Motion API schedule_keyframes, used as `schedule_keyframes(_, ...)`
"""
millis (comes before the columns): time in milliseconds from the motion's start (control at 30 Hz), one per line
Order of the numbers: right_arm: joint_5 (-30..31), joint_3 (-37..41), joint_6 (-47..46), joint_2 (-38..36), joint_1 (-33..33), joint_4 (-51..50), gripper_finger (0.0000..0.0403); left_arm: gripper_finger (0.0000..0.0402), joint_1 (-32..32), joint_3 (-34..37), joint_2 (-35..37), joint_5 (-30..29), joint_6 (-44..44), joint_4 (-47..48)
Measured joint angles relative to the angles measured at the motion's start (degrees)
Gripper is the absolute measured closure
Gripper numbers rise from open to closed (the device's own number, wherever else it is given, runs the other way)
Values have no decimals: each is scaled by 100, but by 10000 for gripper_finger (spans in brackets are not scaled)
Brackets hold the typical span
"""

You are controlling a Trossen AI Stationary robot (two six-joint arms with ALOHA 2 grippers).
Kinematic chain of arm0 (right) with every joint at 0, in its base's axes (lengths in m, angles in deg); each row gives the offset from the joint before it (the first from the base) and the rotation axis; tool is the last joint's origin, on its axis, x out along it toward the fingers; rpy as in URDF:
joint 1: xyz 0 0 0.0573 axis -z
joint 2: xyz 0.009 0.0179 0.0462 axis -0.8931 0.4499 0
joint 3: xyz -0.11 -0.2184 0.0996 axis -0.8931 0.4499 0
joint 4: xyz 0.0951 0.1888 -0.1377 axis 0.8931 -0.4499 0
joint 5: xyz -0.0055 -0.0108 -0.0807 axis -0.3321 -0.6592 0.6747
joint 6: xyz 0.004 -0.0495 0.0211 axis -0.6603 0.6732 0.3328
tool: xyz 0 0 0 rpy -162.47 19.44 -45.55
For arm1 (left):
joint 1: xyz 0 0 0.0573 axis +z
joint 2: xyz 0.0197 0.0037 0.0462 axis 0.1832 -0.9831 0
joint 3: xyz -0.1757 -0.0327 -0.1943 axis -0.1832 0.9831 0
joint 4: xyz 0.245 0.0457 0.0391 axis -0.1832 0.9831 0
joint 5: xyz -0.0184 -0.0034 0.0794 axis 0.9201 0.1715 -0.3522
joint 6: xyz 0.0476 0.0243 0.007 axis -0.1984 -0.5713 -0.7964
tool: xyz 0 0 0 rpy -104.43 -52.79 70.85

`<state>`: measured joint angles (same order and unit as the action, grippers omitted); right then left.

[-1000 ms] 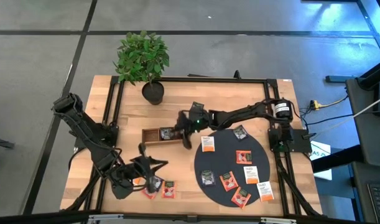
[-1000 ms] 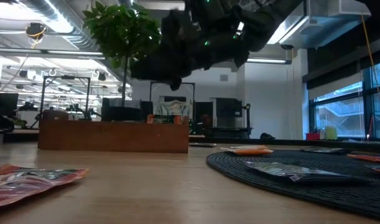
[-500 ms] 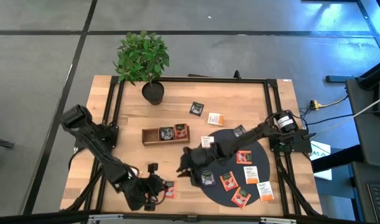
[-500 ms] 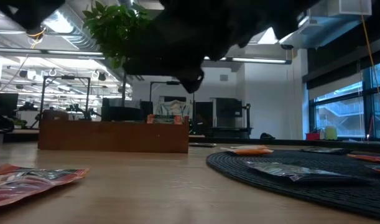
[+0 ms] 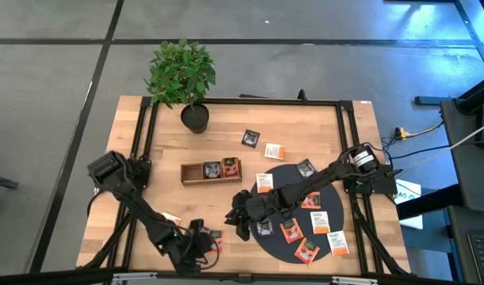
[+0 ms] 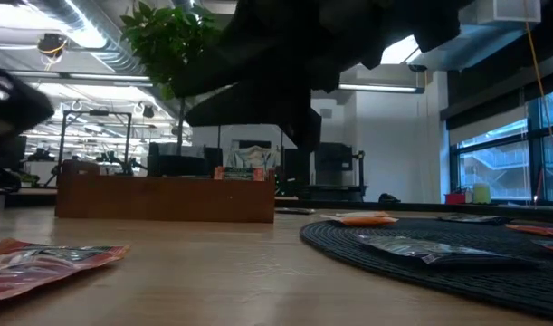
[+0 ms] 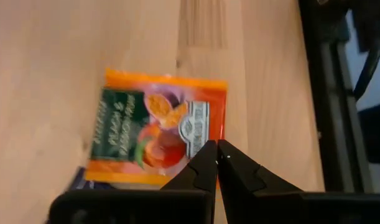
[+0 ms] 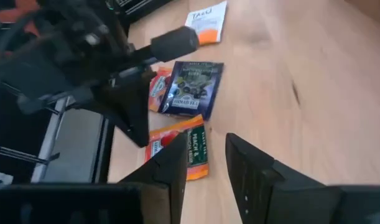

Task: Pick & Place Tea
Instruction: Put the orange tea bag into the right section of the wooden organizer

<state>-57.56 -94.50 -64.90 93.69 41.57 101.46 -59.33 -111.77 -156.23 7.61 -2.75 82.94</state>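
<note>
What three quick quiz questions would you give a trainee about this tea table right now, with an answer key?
1. True or false: the left gripper is shut, above a red-orange sachet.
2. What stands near the far left corner of the table? A) a potted plant B) a kettle C) a stack of cups
3. Fill in: the fingers of the right gripper are ___.
Key: 1 true; 2 A; 3 open.
</note>
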Motion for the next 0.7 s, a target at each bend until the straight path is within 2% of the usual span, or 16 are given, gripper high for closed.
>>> schedule_keyframes(267, -14, 0, -341, 0, 3, -75, 274, 392, 3, -24, -157, 74, 0, -72)
schedule_keyframes(567, -67, 0, -431, 0, 7, -183, 178, 389, 98, -17, -164, 38, -197, -47)
schedule_keyframes(633, -18, 0, -161, 0, -31, -170, 162, 390, 130, -13, -171, -43, -203, -59)
schedule_keyframes(700, -77, 0, -301, 0, -50, -200, 155, 392, 169, -9, -175, -72, -268, -84)
